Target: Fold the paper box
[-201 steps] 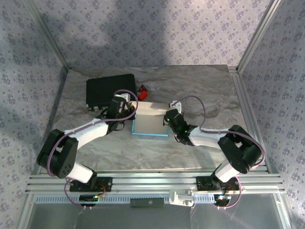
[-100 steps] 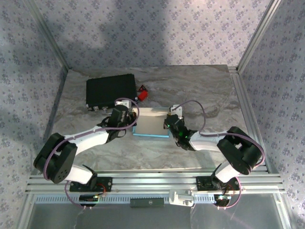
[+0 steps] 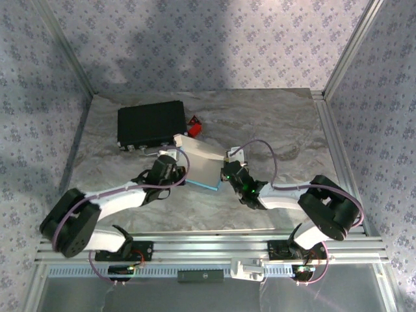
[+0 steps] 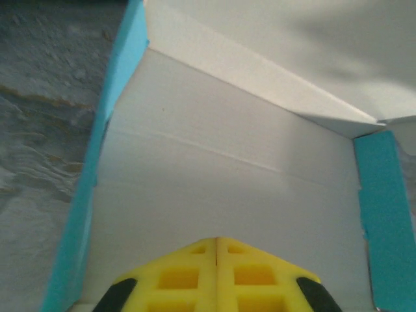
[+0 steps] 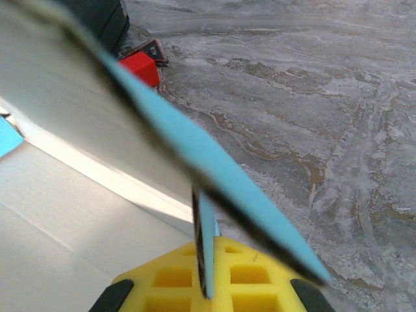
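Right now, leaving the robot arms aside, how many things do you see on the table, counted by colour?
Light blue: 1, the paper box
Black: 1, the large box
Red: 1, a small thing beside the large box
Total: 3

The paper box (image 3: 201, 168), cyan outside and white inside, sits tilted mid-table, walls partly raised.
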{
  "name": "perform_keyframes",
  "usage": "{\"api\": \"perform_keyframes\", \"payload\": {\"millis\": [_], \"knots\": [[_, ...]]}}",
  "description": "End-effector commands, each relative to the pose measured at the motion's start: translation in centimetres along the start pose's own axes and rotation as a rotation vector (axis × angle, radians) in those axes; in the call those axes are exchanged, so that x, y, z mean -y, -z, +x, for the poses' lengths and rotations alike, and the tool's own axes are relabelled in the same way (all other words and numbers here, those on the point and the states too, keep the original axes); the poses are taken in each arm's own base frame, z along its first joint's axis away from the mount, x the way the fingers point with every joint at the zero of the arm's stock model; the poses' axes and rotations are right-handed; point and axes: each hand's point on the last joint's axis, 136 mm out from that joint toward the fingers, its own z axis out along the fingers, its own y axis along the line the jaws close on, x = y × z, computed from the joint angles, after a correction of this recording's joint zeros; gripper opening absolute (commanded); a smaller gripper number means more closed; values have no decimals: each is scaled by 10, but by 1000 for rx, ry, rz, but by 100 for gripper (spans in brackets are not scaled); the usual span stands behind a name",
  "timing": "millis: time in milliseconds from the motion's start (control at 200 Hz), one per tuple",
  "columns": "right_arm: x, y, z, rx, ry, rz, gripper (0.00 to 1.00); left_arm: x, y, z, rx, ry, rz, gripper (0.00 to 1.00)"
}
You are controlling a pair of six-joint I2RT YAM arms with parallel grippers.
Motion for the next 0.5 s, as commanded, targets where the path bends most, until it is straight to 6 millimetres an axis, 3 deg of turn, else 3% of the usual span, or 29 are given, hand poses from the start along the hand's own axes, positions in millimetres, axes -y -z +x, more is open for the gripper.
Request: {"api": "perform_keyframes", "payload": {"millis": [0, 55, 120, 250, 385, 495], "knots": [[9, 2, 4, -32, 68, 32, 0, 12, 43, -47, 106, -57, -27, 41], [11, 0, 2, -41, 77, 26, 0, 2, 60, -62, 121, -89, -76, 59], [12, -2, -1, -44, 82, 15, 0, -10, 68, -75, 88, -115, -85, 63], [10, -5, -9, -49, 98, -19, 0, -26, 58, -92, -45, -172, -46, 60], [7, -10, -12, -79, 132, -70, 0, -18, 32, -107, -159, -338, -4, 50], [8, -12, -15, -130, 171, -134, 0, -13, 18, -126, -157, -385, 21, 50]]}}
